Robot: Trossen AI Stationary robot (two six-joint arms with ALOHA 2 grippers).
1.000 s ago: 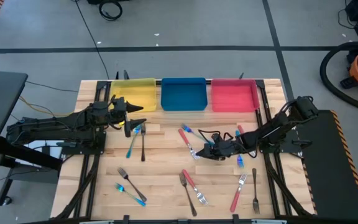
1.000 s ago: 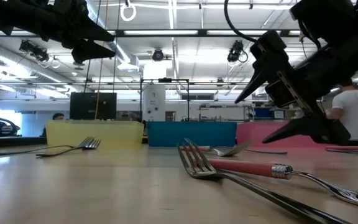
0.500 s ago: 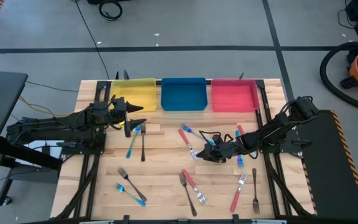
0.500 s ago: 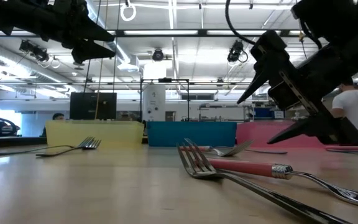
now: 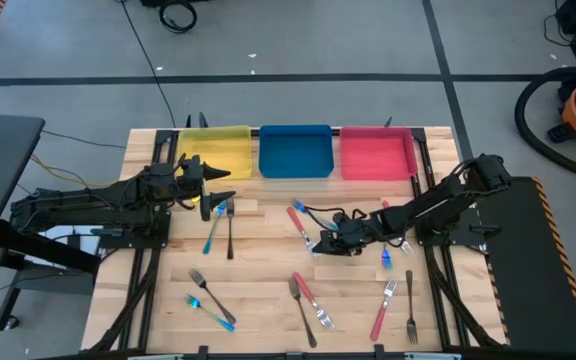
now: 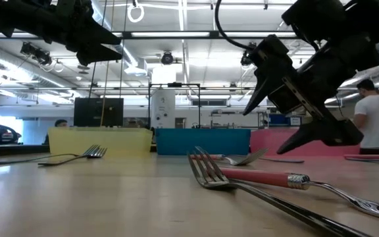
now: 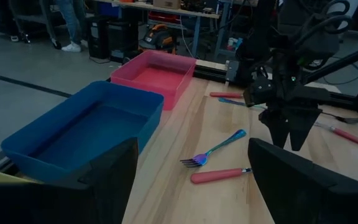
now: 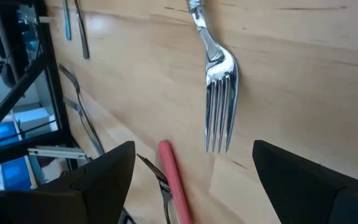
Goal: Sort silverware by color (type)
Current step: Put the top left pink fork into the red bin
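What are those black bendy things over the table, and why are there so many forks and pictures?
Those are two robot arms. Each ends in a claw with two fingers. The left claw hangs near the yellow bin. The right claw is low over the middle of the wooden table, above a red-handled fork. Both claws are open and hold nothing.

One picture looks straight down from above. One sits at table height, so a red-handled fork close by looks huge. The other two come from cameras on the arms' wrists.

Forks lie scattered on the table: some with blue handles, some red, some all metal. At the far edge stand three bins, the yellow one, a blue bin and a red bin, and no forks show in them.
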